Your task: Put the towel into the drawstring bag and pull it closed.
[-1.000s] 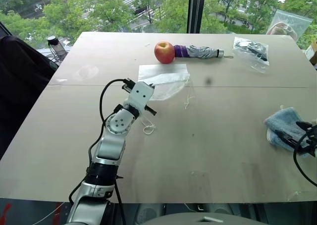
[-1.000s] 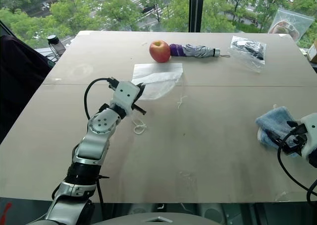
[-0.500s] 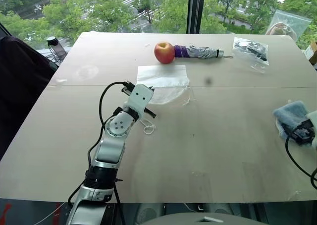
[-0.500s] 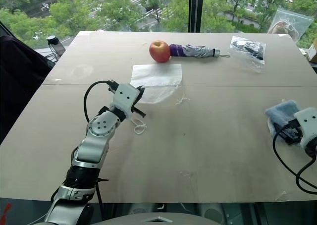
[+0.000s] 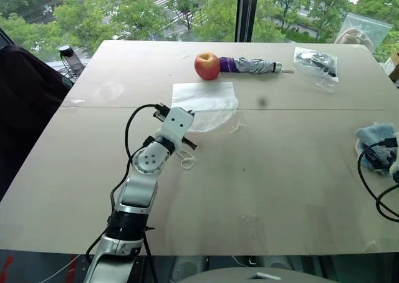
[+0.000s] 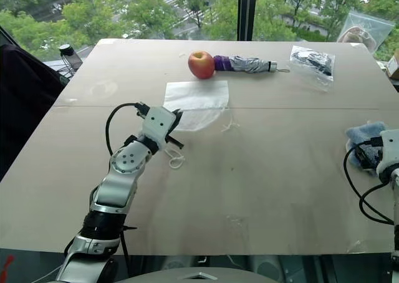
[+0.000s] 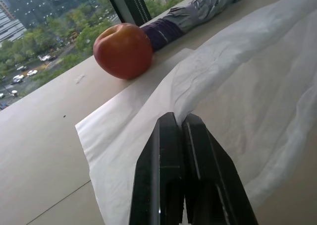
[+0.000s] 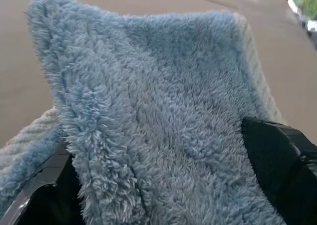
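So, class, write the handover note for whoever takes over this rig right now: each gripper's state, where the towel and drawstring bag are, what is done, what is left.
Left gripper: shut, pinching the near edge of the drawstring bag, held up so the mouth gapes; the rest lies mid-table, just in front of the apple.
Right gripper: jaws wide, with the towel between its fingers at the table's right edge; whether it grips is unclear.
Done: bag edge pinched; right gripper at the towel.
Left: secure the towel, carry it over to the bag, push it in, pull the cords closed.
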`<state>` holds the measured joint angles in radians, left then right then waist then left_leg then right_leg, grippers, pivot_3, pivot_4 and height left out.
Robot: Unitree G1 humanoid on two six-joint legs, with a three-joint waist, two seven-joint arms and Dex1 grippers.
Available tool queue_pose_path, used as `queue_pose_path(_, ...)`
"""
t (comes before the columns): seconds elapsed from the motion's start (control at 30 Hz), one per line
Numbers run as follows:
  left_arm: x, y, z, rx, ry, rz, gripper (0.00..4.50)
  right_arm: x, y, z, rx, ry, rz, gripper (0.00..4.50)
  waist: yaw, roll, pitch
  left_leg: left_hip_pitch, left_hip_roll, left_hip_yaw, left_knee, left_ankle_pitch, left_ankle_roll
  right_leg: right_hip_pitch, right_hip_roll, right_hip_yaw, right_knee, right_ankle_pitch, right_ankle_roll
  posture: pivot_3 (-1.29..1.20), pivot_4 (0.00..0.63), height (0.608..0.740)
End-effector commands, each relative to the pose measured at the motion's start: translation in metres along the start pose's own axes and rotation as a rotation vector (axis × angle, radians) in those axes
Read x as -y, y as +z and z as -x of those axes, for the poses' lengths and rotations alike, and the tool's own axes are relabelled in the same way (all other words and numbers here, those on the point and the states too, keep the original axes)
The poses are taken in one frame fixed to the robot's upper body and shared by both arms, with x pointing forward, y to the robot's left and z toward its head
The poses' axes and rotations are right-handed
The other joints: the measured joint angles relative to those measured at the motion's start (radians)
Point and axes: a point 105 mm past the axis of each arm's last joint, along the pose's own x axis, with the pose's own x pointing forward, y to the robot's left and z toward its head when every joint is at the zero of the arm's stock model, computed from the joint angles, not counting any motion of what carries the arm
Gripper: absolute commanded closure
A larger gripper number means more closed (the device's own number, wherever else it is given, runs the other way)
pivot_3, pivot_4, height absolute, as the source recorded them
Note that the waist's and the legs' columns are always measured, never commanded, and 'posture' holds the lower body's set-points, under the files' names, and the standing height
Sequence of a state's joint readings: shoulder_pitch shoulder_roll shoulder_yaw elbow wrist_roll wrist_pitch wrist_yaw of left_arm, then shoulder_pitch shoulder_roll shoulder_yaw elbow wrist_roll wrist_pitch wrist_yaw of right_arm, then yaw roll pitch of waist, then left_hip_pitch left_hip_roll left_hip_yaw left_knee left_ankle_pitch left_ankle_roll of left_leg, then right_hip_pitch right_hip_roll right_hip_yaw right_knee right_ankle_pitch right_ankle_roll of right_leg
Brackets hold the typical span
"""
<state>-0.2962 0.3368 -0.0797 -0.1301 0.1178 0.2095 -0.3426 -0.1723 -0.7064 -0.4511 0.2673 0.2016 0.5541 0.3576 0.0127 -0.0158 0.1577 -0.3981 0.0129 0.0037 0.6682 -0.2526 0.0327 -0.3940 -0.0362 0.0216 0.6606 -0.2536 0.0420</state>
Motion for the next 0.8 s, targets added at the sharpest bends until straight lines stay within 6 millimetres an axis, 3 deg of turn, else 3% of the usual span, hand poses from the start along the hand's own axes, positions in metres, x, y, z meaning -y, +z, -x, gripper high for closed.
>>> queue_pose_path(0.03, -0.006, 0.014, 0.002, 0.048, 0.029, -0.02, 4.5, 0.005, -0.03, 0.001, -0.144, -0.023, -0.055, 0.83, 0.002, -0.002, -0.001, 0.0, 0.0, 0.0, 0.0, 0.0, 0.0, 0.0, 0.0, 0.0, 0.0, 0.0, 0.0, 0.0, 0.15, 0.74)
queue_pose_path(0.2, -0.006, 0.012, 0.003, 0.042, 0.033, -0.017, 4.5, 0.004, -0.027, -0.002, -0.133, -0.01, -0.071, 2.92, 0.004, -0.005, -0.003, -0.001, -0.001, -0.002, 0.0, 0.0, 0.0, 0.001, -0.001, 0.0, -0.001, 0.0, 0.0, 0.0, 0.15, 0.74)
queue_pose_path(0.33, -0.009, 0.011, 0.003, 0.035, 0.046, -0.001, 4.5, -0.014, -0.004, -0.006, -0.04, 0.075, -0.123, 4.49, 0.0, -0.006, -0.003, -0.001, 0.0, -0.002, 0.0, 0.0, 0.0, 0.001, -0.001, 0.0, -0.001, 0.0, 0.0, 0.0, 0.15, 0.74)
queue_pose_path(0.47, -0.015, 0.013, -0.001, 0.036, 0.066, 0.025, 4.5, -0.064, 0.045, 0.004, 0.121, 0.372, -0.318, 4.49, -0.018, -0.006, -0.003, 0.0, 0.002, -0.001, 0.0, 0.0, 0.0, 0.0, 0.0, 0.0, 0.0, 0.0, 0.0, 0.0, 0.15, 0.74)
queue_pose_path(0.6, -0.023, 0.021, -0.005, 0.05, 0.081, 0.048, 4.5, -0.136, 0.095, 0.051, 0.231, 0.841, -0.454, 4.49, -0.034, -0.003, 0.0, 0.0, 0.006, -0.001, 0.0, 0.0, 0.0, -0.001, 0.002, 0.001, 0.001, 0.001, -0.001, 0.0, 0.15, 0.74)
queue_pose_path(0.7, -0.025, 0.026, -0.008, 0.057, 0.07, 0.062, 4.5, -0.17, 0.112, 0.08, 0.233, 1.069, -0.499, 4.49, -0.027, 0.002, 0.003, -0.001, 0.007, -0.003, -0.001, 0.0, 0.0, -0.002, 0.004, -0.001, 0.002, 0.001, -0.001, 0.0, 0.15, 0.74)
queue_pose_path(0.8, -0.021, 0.032, -0.01, 0.072, 0.045, 0.082, 4.5, -0.217, 0.117, 0.111, 0.177, 1.316, -0.467, 4.49, -0.02, 0.002, 0.003, -0.003, 0.007, -0.006, -0.002, 0.0, 0.0, -0.002, 0.005, -0.005, 0.001, 0.001, -0.001, 0.0, 0.15, 0.74)
